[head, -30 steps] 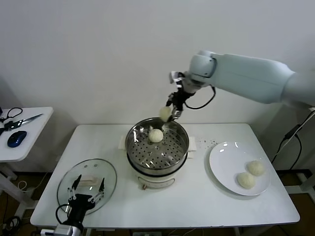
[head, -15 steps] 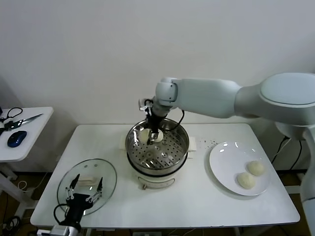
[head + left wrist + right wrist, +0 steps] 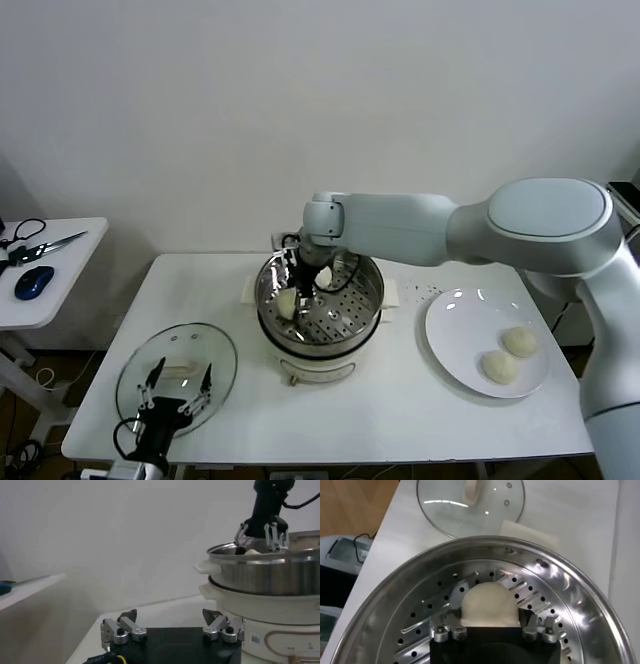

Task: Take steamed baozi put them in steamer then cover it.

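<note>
1 right hand (image 3: pixel 296 290) low inside the steamer (image 3: pixel 365 300), fingers spread around a baozi (image 3: pixel 487 605).

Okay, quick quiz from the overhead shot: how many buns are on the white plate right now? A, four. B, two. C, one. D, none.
B: two steamed baozi lie side by side on the white plate to the right of the steamer, while the other buns are already inside the steamer where the right gripper is reaching.
</note>
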`<state>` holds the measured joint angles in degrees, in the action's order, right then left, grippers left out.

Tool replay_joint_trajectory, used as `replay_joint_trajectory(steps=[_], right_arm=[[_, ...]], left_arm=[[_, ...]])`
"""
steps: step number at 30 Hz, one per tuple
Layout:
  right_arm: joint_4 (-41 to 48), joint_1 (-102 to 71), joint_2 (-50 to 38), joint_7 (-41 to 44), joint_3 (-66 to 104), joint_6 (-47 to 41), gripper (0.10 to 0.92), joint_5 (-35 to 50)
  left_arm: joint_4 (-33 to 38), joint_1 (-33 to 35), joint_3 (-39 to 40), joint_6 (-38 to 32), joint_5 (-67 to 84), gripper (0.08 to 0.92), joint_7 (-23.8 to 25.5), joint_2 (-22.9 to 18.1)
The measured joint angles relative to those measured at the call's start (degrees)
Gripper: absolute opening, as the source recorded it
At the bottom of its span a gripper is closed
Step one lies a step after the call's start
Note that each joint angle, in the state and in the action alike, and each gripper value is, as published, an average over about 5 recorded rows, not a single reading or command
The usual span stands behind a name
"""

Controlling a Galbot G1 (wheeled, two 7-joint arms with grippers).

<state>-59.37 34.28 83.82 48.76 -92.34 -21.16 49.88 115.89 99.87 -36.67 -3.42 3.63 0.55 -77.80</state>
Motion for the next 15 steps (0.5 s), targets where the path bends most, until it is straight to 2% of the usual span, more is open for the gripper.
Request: replay_joint_trajectory(steps=[8,15], right_arm=[[-2.0,2.1,-2.0,0.8,0.6,0.3,0.823,0.4],[-7.0,8.8,-8.6,4.6,-1.5,2.4,0.823,-0.4]], left_arm=[[0.2,0.2,0.0,0.2,-0.2,0.823,-0.2,-0.1],[0.8,0.3,0.0,0.5,-0.7,0.823,-0.2,0.0]])
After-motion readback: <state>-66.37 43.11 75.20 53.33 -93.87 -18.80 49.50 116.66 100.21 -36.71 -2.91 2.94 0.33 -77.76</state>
